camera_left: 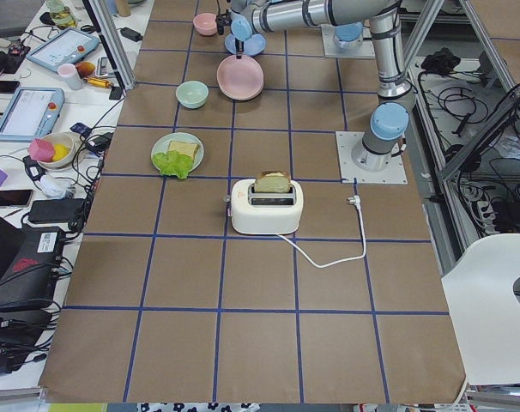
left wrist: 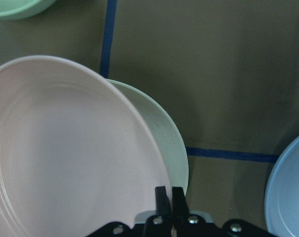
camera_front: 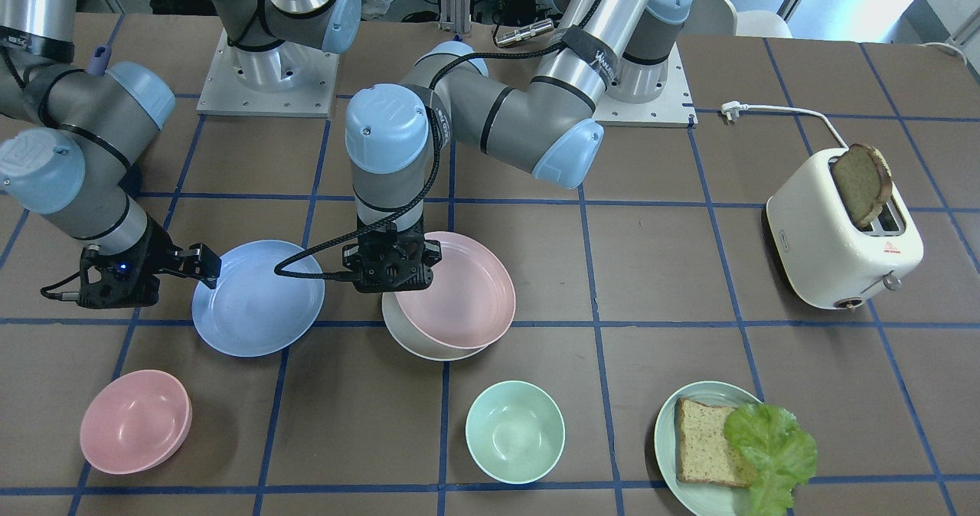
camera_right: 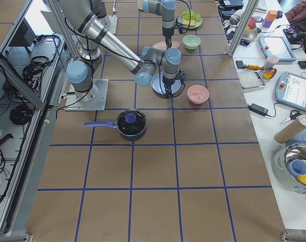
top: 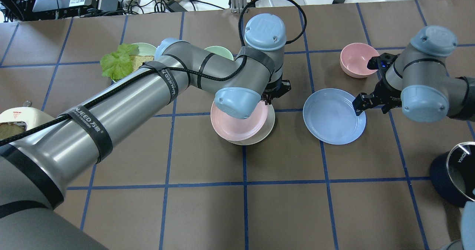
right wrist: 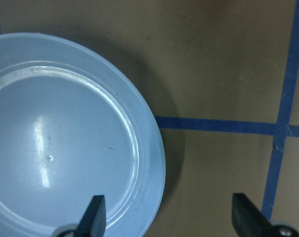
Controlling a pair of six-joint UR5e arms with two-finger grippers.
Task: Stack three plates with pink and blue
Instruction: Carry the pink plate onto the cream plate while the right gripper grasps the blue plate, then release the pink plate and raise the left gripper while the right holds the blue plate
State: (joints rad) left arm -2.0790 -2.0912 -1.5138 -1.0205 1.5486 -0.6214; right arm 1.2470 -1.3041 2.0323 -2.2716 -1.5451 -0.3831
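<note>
The pink plate (camera_front: 459,290) is pinched at its rim by the left claw (left wrist: 170,193), whose fingers are clenched on it. It is held off-centre above the cream plate (camera_front: 417,347), shifted left, and should be slid square over it before being let go. Just right of the stack, the blue plate (camera_front: 256,302) lies flat, its rim straddled by the right claw (right wrist: 167,197), which is spread wide. That rim should be taken squarely and lifted level. Farther off, a pink bowl (top: 356,59) is to be avoided. The pink plate is held up, not rested. From above, the left claw is visible at the pink plate's rim.
</note>
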